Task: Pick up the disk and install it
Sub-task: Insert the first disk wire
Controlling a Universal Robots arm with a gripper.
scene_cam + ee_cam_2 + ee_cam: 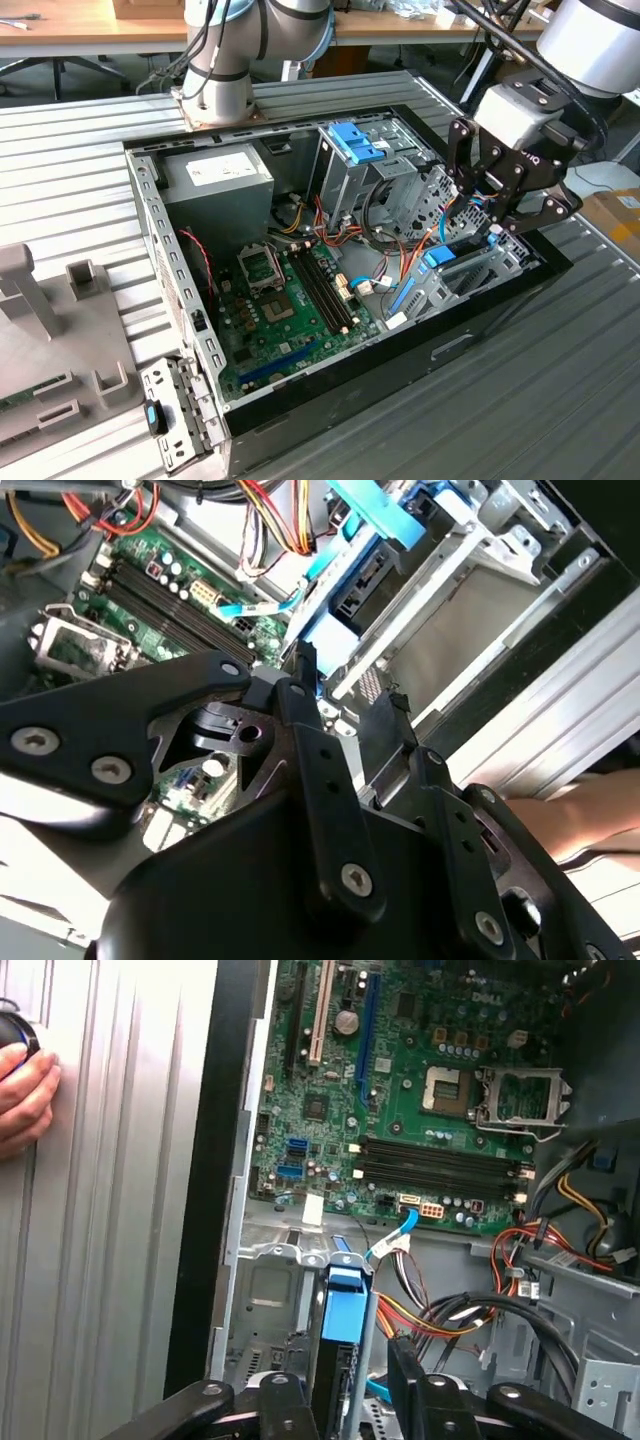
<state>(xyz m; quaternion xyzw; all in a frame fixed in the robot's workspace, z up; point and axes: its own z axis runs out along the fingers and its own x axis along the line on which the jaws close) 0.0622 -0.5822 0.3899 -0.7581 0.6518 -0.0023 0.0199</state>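
The disk (pixel 343 1305) stands on edge in the metal drive bay (pixel 262 1300) at the case's corner, its bright blue carrier frame up and its dark body below. In the exterior view its blue end (pixel 440 257) shows just under my gripper (pixel 490 225), at that view's right. My gripper (pixel 340 1390) is open and straddles the disk's near end, one black finger (pixel 402 1375) on each side with a small gap. In the second wrist view the disk (pixel 352 565) runs away from my gripper (pixel 348 695).
The open computer case (pixel 400 345) lies on a ribbed metal table (pixel 560 400). It holds the motherboard (pixel 290 300), a power supply (pixel 220 175), and cable bundles (pixel 470 1310) beside the bay. Another blue carrier (pixel 355 143) tops the upper cage. A person's hand (pixel 25 1090) rests on the table nearby.
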